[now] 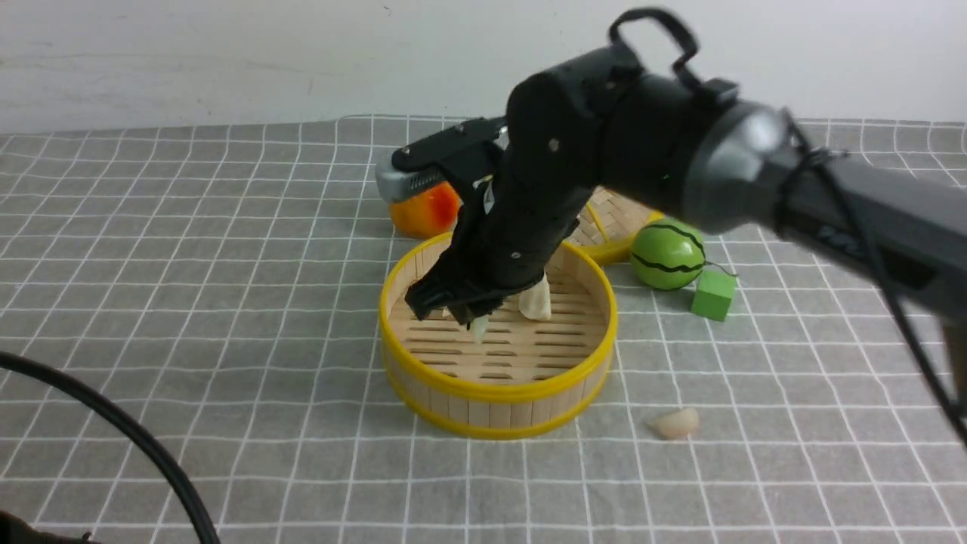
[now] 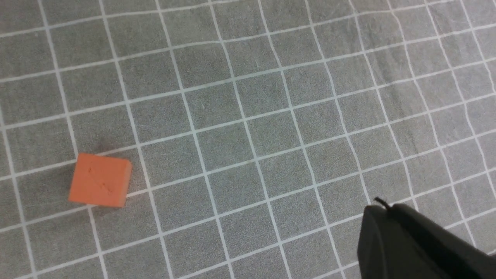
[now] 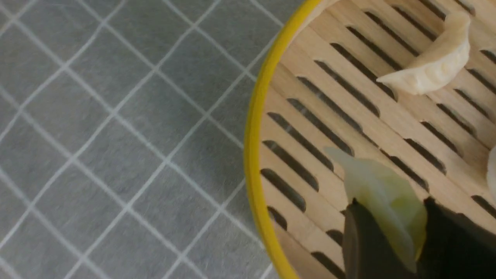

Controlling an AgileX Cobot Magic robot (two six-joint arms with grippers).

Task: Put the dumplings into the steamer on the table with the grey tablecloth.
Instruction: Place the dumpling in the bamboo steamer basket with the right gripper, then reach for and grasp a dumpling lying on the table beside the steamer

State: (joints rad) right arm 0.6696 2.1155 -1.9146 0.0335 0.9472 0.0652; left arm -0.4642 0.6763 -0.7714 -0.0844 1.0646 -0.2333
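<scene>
My right gripper (image 1: 462, 308) is hanging inside the steamer (image 1: 495, 391) at centre frame, jaws closing narrowly on the greenish dumpling (image 1: 479, 327). The wrist cam is showing that dumpling wedged between both fingers (image 3: 362, 244), its tip poking out over the slatted floor close to the yellow rim; I can't tell whether it is touching the slats. One cream dumpling (image 1: 535, 301) is lying in the steamer just right of my gripper. A pinkish dumpling (image 1: 676, 423) is sitting outside on the grey tablecloth (image 1: 227, 302), lower right of the steamer, apart from it. Behind the steamer, the woven lid (image 1: 613, 219), a watermelon toy (image 1: 668, 255) and a green cube (image 1: 713, 295) are sitting to the right, and an orange fruit (image 1: 424, 211) to the left. My left gripper (image 2: 418, 244) is showing only a black edge above the cloth near an orange cube (image 2: 100, 179); I can't tell its opening.
</scene>
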